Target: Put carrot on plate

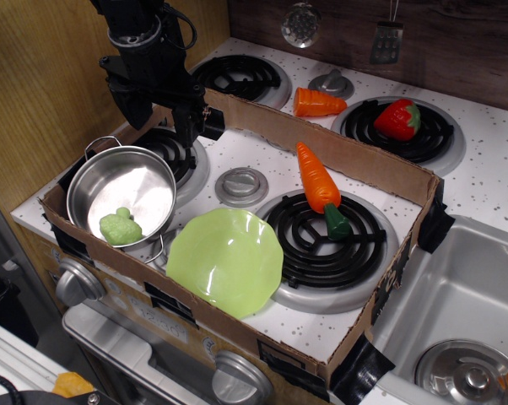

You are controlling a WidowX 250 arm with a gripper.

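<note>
Lying across the front-right burner [326,240], the carrot [319,187] points its green stem toward the front right; the plate [224,261] sits apart at the front of the surface [237,160]. Above the front-left burner hangs the tool [191,126]; its dark fingers merge, so I cannot tell their spread. Its arm is cut off above.
</note>
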